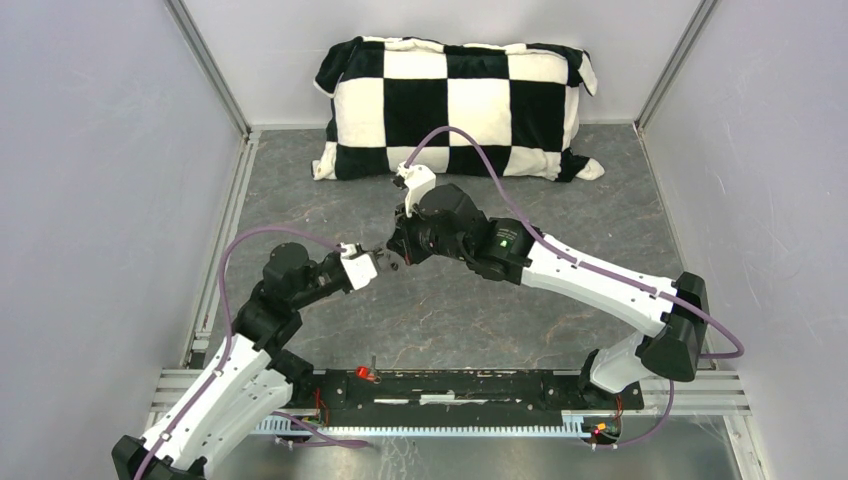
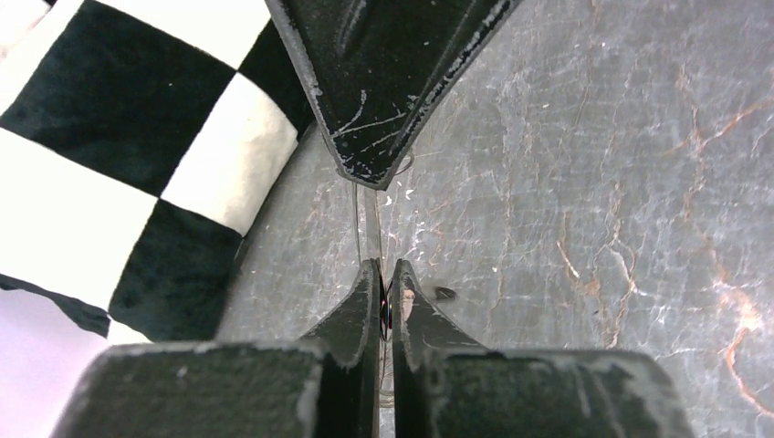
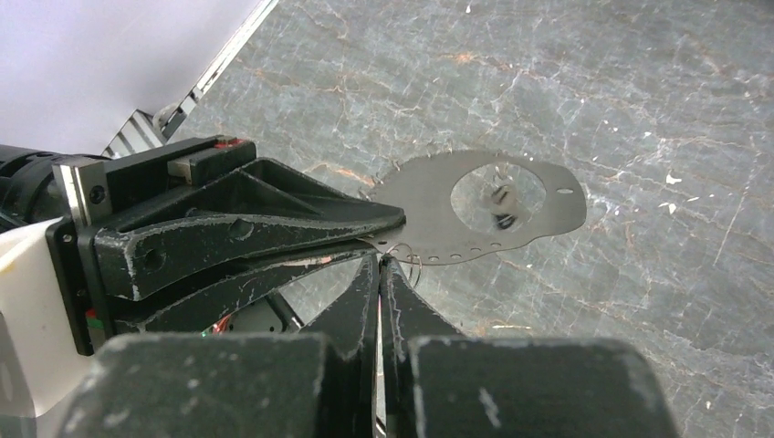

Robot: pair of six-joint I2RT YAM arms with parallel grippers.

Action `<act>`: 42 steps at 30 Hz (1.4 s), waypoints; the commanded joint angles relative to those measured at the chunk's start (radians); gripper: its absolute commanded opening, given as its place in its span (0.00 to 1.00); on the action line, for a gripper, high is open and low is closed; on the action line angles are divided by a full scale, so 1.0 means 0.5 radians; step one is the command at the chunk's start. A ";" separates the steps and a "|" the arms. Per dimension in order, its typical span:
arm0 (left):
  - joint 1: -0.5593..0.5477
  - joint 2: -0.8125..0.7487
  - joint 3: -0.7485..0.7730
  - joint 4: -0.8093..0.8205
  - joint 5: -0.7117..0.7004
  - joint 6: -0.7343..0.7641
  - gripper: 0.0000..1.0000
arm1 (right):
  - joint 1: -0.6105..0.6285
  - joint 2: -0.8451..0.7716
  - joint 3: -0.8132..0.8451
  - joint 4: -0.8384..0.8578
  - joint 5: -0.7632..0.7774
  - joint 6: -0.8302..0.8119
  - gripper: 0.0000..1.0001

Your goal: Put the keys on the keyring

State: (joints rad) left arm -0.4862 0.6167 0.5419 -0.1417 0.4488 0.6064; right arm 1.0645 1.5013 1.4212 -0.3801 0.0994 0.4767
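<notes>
1. Position. The left gripper (image 1: 383, 262) and right gripper (image 1: 398, 248) meet tip to tip above the table (image 1: 450, 320), a little left of its centre. This is between the checked pillow (image 1: 450, 100) at the far edge and the black bar (image 1: 480, 385) at the near edge.

2. Keyring. The keyring (image 3: 429, 205) hangs off the table between the two tips. It is a small wire loop at the fingertips, and a flat grey metal plate juts out beyond them over bare table.

3. Jaw state. Both grippers are closed. The left jaws pinch together with a thin grey line of the plate running into the slit between them. The right jaws are pressed together at the ring's rim.

4. View differences.
- Right wrist: shows the ring as a small wire loop at the fingertips, and a separate thin grey metal plate with an oval opening and fine marks along its near rim. The left gripper enters from the left, its upper finger overlapping the plate's edge.
- Left wrist: shows the plate edge-on, as fine lines joining its own fingers to the pointed tip of the right gripper above.
- Top: shows only a dark speck between the tips. It alone shows a small red piece (image 1: 363, 373) on the black bar, left of centre and well apart from both grippers. The piece is too small to identify.
</notes>
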 commanded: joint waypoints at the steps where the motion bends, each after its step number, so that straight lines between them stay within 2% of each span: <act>1: -0.009 -0.074 -0.001 0.060 -0.076 0.362 0.02 | -0.017 -0.066 -0.067 -0.013 -0.083 0.061 0.00; 14: -0.010 -0.202 -0.072 0.110 -0.154 0.673 0.02 | -0.082 -0.097 -0.228 -0.007 -0.193 0.167 0.00; 22: -0.012 -0.305 -0.139 0.187 -0.154 0.859 0.02 | -0.110 -0.058 -0.240 0.042 -0.406 0.202 0.00; 24: -0.013 -0.309 -0.124 0.124 -0.105 0.826 0.02 | -0.112 -0.029 -0.161 0.024 -0.449 0.129 0.09; 27: -0.014 -0.252 -0.045 -0.004 -0.031 0.601 0.02 | -0.114 -0.017 -0.033 0.013 -0.458 0.028 0.36; 29: -0.013 -0.184 0.028 -0.101 0.008 0.397 0.02 | -0.113 -0.017 0.036 0.011 -0.465 -0.069 0.47; 36: -0.014 -0.070 0.189 -0.215 0.113 -0.316 0.02 | -0.114 -0.106 0.189 0.037 -0.425 -0.475 0.63; 42: -0.013 -0.018 0.337 -0.231 0.244 -0.646 0.02 | -0.114 -0.365 -0.035 0.238 -0.383 -0.837 0.72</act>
State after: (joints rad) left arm -0.4950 0.6010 0.6228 -0.2855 0.4957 0.4782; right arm 1.0122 1.4342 1.4586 -0.3569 -0.1108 0.2314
